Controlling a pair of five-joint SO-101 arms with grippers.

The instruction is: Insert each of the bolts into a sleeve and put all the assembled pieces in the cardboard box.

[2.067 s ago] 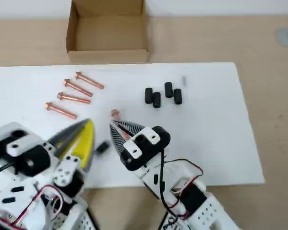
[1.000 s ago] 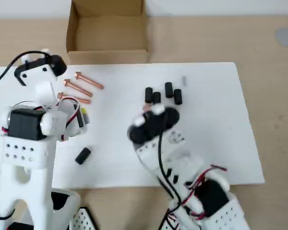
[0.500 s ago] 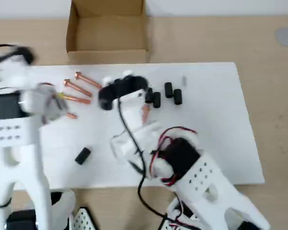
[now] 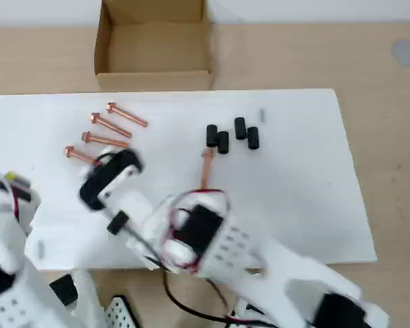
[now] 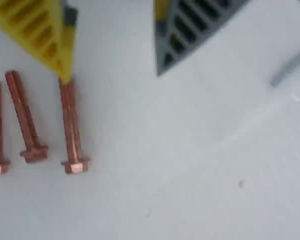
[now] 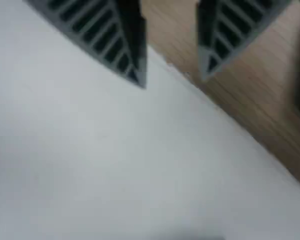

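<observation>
**Both tools spread and empty, nothing in the box**

Your wooden counter [image 4: 383, 123] carries a white sheet [image 4: 294, 191], and the cardboard box [image 4: 154, 80] sits open just past the sheet's far edge, with no pieces inside.

Your right arm [image 4: 219, 239] stretches across the near part of the sheet. The right tool [image 6: 172, 77] has its two grey fingers apart and grips nothing. Under it are the sheet's edge and bare counter.

Your left tool [image 5: 112, 74] is spread wide and also empty. The tip of its yellow finger [image 5: 45, 35] is right at the shank end of the nearest bolt [image 5: 71, 125], though contact cannot be judged. Two more bolts lie parallel just beyond that one, on the side away from the grey finger [image 5: 190, 35].

From above, four bolts [image 4: 111, 125] lie in a loose row on the sheet. A fifth bolt [image 4: 206, 167] lies alone just beyond the right arm, pointing at a cluster of four black sleeves [image 4: 223, 141]. One more sleeve [image 4: 117, 223] lies apart, close against the right arm. No bolt sits in a sleeve.
</observation>
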